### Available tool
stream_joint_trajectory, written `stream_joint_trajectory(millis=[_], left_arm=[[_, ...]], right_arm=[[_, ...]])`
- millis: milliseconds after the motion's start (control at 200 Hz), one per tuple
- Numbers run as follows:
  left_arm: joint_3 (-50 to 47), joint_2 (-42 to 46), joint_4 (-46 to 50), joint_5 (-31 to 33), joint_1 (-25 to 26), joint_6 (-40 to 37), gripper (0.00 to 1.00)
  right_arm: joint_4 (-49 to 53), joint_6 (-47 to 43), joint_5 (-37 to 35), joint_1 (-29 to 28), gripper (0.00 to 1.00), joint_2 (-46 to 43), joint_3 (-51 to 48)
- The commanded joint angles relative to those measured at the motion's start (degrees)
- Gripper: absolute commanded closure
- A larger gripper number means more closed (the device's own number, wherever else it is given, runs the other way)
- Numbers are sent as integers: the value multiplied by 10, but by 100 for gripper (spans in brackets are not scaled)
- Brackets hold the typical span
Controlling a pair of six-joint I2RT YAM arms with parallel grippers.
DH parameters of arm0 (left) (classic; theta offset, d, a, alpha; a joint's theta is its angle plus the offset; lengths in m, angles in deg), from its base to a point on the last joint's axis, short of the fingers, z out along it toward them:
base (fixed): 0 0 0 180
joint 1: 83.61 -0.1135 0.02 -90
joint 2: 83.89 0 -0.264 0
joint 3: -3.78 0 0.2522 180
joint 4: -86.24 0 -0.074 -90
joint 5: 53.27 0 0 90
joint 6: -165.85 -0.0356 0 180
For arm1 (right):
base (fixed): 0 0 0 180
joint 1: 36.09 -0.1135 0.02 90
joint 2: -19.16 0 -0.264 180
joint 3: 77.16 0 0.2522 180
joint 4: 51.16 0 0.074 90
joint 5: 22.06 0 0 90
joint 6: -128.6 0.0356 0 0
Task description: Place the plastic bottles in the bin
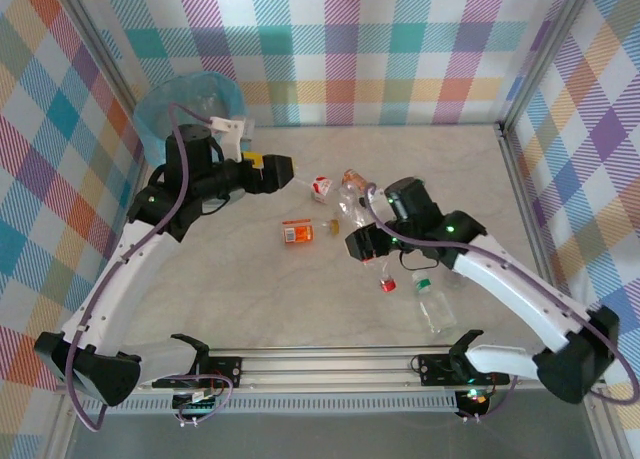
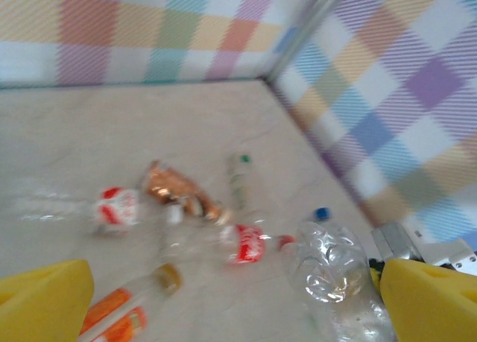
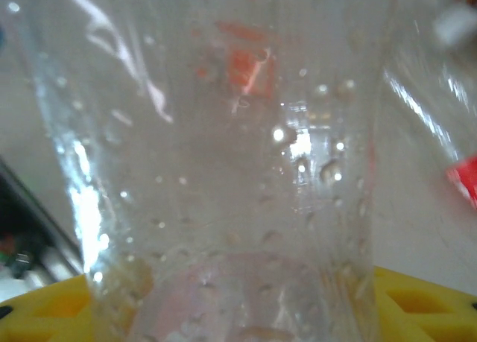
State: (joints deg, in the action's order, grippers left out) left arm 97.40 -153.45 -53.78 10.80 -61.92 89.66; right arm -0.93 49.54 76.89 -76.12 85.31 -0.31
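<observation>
- Checked walls ring a pale desk point(image 1: 250, 299); the bin point(image 1: 190, 97) sits in the far-left corner, with the left gripper point(image 1: 283, 171) just right of it and the right gripper point(image 1: 360, 246) well above mid-desk; bottles point(image 1: 297, 231) lie scattered between and around them
- Left wrist: yellow pads point(image 2: 41, 301) stand wide apart with nothing between the jaws; a blue-cap bottle point(image 2: 335, 275) lies beside the right pad, with red-label, brown and orange ones beyond
- Right wrist: jaws clamped on a clear bottle point(image 3: 238, 171) beaded with droplets, between both yellow pads
</observation>
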Motion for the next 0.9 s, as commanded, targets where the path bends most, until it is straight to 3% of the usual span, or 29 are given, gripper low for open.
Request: stream_joint_trajectory(millis=[0, 335, 695, 895], left_arm=[[34, -13, -44, -129, -1, 53, 1], [54, -52, -40, -200, 44, 57, 3], [68, -68, -38, -220, 65, 44, 5], [69, -63, -28, -203, 65, 28, 18]], right_arm=[[-104, -17, 80, 1, 36, -29, 8], [-200, -20, 193, -1, 38, 2, 65], [-216, -12, 196, -17, 39, 36, 89], [-215, -17, 210, -20, 38, 43, 97]])
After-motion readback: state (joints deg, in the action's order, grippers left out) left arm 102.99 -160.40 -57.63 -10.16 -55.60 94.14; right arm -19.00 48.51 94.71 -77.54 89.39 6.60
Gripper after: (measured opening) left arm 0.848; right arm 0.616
